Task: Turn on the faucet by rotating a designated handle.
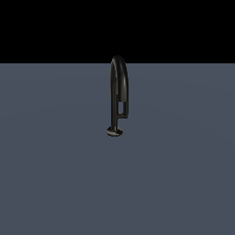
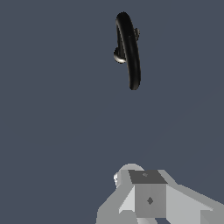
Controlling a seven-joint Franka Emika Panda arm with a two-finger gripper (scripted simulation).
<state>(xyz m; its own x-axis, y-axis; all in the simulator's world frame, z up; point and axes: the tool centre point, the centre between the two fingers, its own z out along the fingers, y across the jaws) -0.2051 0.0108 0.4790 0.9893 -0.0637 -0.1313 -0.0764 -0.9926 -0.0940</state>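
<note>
The faucet (image 1: 118, 87) is a slim glossy black tap with a tall gooseneck spout, standing on a small round disc base (image 1: 114, 131) on the grey surface. The handle (image 1: 123, 115) is a short thin lever branching off the stem toward the exterior view's right, under the spout's hanging end. In the wrist view the faucet (image 2: 130, 52) is seen from above and well away from me, with the handle (image 2: 137, 33) a small stub beside the spout. My gripper (image 2: 146, 177) shows only as grey finger blocks, apart from the faucet; its jaw gap is not visible. It does not show in the exterior view.
A flat grey surface (image 1: 55, 174) spreads all around the faucet. Beyond its far edge is black background.
</note>
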